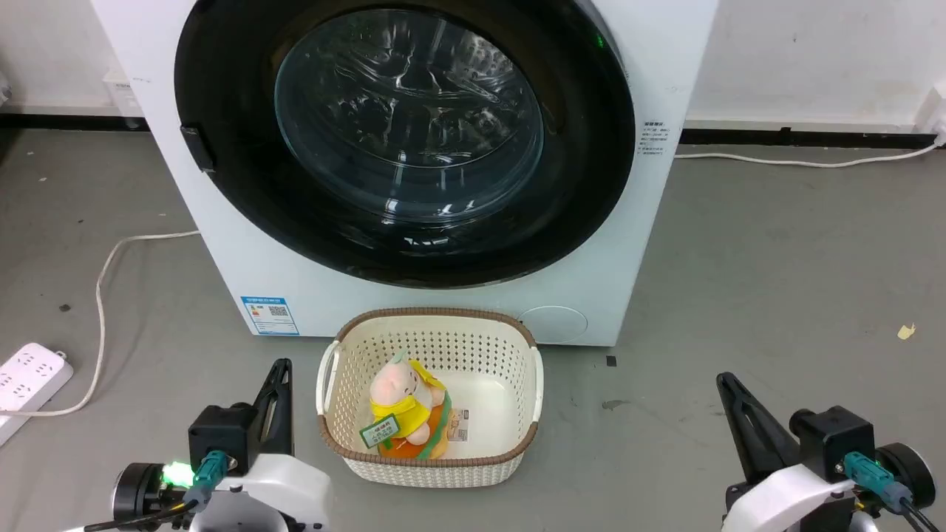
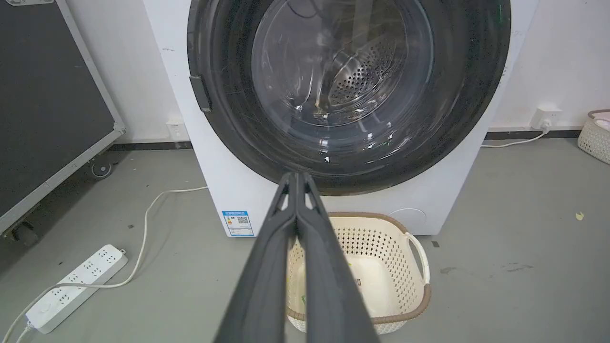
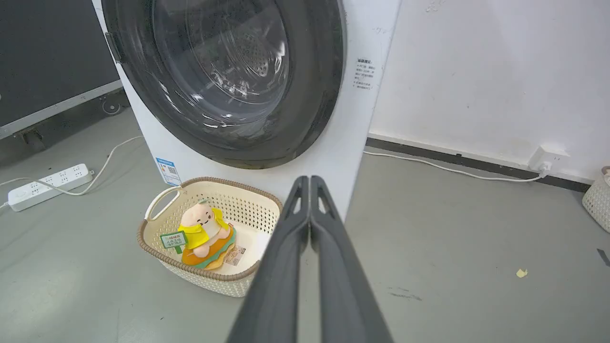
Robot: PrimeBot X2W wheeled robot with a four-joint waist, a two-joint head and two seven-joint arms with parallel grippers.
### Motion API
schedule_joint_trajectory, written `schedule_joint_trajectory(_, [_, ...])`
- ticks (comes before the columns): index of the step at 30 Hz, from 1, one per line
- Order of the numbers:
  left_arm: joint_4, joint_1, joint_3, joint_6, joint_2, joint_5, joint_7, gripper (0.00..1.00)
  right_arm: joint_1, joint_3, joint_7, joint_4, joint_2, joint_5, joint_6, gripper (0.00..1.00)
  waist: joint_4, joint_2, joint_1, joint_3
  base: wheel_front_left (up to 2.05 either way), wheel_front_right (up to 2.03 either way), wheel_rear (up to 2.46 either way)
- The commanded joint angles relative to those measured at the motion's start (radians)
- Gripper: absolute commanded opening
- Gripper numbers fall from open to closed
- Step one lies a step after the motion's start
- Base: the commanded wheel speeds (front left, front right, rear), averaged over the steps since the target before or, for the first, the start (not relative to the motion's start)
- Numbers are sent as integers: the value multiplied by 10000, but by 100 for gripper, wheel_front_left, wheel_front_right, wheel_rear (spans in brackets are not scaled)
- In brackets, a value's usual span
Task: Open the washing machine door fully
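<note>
The washing machine door point(image 1: 406, 125) sits shut, flush against the front of the white washing machine point(image 1: 222, 251), ahead of and above both tools. A small dark upright tab point(image 1: 197, 148) on the door's rim at the robot's left looks like the catch, though the view is too coarse to be sure. If it is, the door would swing out from that side about an upright hinge line on the right. The left tool point(image 1: 281, 366), fingers pressed together and holding nothing, lies below the tab and a little to its right, and is the nearer one. The right tool point(image 1: 723, 378), likewise pressed together and empty, is well apart from the tab. Between the tools, just in front of the machine, a cream basket point(image 1: 533, 369) holding a plush toy point(image 1: 403, 403) stands on the grey floor point(image 1: 776, 295), probably close under the door's sweep. A power strip point(image 1: 29, 373) lies far left.
</note>
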Motion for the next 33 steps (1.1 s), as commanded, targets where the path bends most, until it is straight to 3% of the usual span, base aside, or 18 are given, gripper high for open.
schedule_joint_trajectory(1, [-37,175,-9,28,6,26,5,0,-119,-7,5,-51,45,-76,-7,0,0,0,0,0,0,0,0])
schedule_joint_trajectory(29, [-37,175,-9,28,6,26,5,0,-119,-7,5,-51,45,-76,-7,0,0,0,0,0,0,0,0])
schedule_joint_trajectory(30, [0,1,-2,0,0,0,1,100,0,0,-1,0,0,1,0,100,0,0,0,0,0,0,0])
schedule_joint_trajectory(32, [2,-3,-1,-3,0,-2,-4,100,3,4,-4,2,-2,8,0,100,0,0,0,0,0,0,0])
schedule_joint_trajectory(33, [4,-5,-1,-3,0,-2,-3,0,4,6,-3,3,-2,7,0,0,0,0,0,0,0,0,0])
